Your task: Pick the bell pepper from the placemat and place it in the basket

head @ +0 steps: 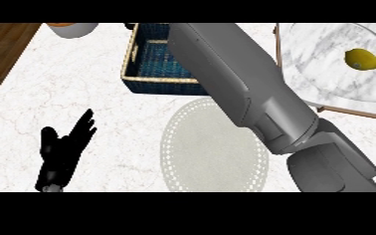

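Observation:
A round pale placemat (202, 154) lies on the marble counter at the centre, with nothing showing on it. Just behind it stands a dark blue woven basket (147, 62) with a tan rim. The bell pepper shows nowhere. My right forearm (235, 79) stretches from the lower right diagonally over the basket's right half and runs out past the picture's top, so the right hand itself is out of sight. Low at the left my left hand (64, 149) rests open, fingers pointing up, apart from everything.
A yellow lemon (360, 58) sits on a round marble board (316, 55) at the upper right. A pale bowl (72, 29) shows partly at the top left. A brown wooden strip (13, 45) borders the counter's left edge.

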`<act>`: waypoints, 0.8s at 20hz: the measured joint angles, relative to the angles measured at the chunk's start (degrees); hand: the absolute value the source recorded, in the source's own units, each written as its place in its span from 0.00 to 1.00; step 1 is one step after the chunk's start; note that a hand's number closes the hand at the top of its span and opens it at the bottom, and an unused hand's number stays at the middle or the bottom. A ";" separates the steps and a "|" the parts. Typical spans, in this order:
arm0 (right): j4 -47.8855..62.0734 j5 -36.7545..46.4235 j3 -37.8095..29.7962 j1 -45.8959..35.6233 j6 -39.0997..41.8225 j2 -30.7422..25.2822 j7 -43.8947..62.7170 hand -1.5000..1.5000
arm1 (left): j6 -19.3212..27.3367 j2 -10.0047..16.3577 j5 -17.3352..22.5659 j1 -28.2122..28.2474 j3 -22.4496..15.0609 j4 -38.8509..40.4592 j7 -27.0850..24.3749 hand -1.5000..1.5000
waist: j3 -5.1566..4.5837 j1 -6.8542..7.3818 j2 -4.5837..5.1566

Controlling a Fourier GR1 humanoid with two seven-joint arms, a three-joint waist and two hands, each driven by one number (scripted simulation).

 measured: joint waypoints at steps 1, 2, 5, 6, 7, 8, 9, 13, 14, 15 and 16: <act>0.06 0.26 0.22 0.22 0.23 0.02 -0.13 0.00 | -0.07 0.24 0.00 0.09 0.22 -0.11 0.36 0.50 | -0.01 -0.27 -0.06; 0.18 0.59 0.52 0.41 0.38 0.02 -0.24 0.00 | -0.49 0.38 0.36 0.44 0.48 -0.26 0.14 0.50 | -0.03 -0.45 -0.10; -0.58 1.10 1.53 1.16 0.45 -0.01 -0.56 0.00 | -0.23 -0.04 0.08 0.79 0.29 -0.82 0.60 0.50 | -0.05 -0.77 -0.17; -1.08 1.33 1.43 1.11 0.58 -0.18 -0.61 0.00 | 0.12 -0.50 -0.29 0.85 0.19 -0.21 0.11 0.50 | 0.02 -1.09 -0.24; -1.43 1.59 1.44 1.54 0.11 -0.18 -1.01 0.00 | -0.16 -0.43 -0.11 0.78 0.46 0.15 -0.12 0.50 | 0.06 -1.18 -0.26; -1.99 1.88 1.49 1.48 0.03 -0.17 -0.92 0.00 | -0.22 -0.30 0.01 0.75 0.77 0.25 0.10 0.50 | 0.10 -1.31 -0.31; -2.43 2.02 1.07 1.37 -0.17 -0.56 -1.03 0.00 | -0.15 -0.57 -0.14 0.83 0.81 0.61 -0.58 0.50 | 0.15 -1.44 -0.33; -4.99 3.25 -0.27 1.98 -1.34 -1.16 -0.69 0.00 | -0.81 -0.16 0.52 1.41 1.60 0.23 -0.20 0.50 | 0.20 -2.14 -0.58; -5.85 3.44 -0.80 2.38 -1.70 -1.72 -0.60 0.00 | -0.81 -0.12 0.53 1.65 1.69 -0.03 -0.11 0.50 | 0.19 -2.32 -0.64; -6.53 3.60 -1.49 2.25 -1.87 -2.28 -0.32 0.00 | -0.80 -0.13 0.61 2.02 1.92 -0.24 -0.42 0.50 | 0.18 -2.46 -0.71; -7.51 3.87 -1.81 2.90 -2.01 -2.69 -0.09 0.00 | -0.70 -0.17 0.64 2.26 2.07 -0.23 -0.34 0.50 | 0.17 -2.81 -0.83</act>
